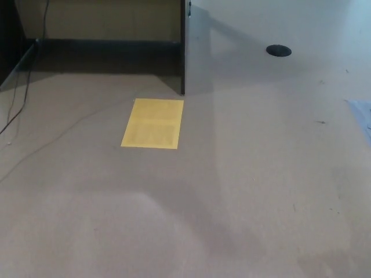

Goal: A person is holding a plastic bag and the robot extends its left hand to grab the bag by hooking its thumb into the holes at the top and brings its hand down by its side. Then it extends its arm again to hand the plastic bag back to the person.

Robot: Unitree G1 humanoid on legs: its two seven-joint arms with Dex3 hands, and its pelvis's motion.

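In the head view you are looking down at a bare floor point(243, 191) of a plain tan-grey tone, dimly lit, with soft shadows running across it from the upper middle toward the lower right. A yellow sheet point(153, 123) lies flat on the floor left of centre, its long edges leaning slightly to the right. Just above its upper right corner stands the dark edge of a grey panel point(197, 46), which rises to the top of the picture. Left of that panel you see a pale wall point(98, 17) with a dark baseboard point(104, 46) along its foot. A thin cable point(23, 95) trails down the far left side and across the floor. Toward the upper right, well apart from the sheet, sits a small dark round disc point(279, 50) on the floor. At the right edge a pale bluish patch point(363, 116) just shows, too cropped to tell what it is. Neither of your robot's hands shows in this view, and no arm or forearm either, so you cannot tell how open either hand is or whether it has hold of anything. The bag does not show here, and no person is in sight.
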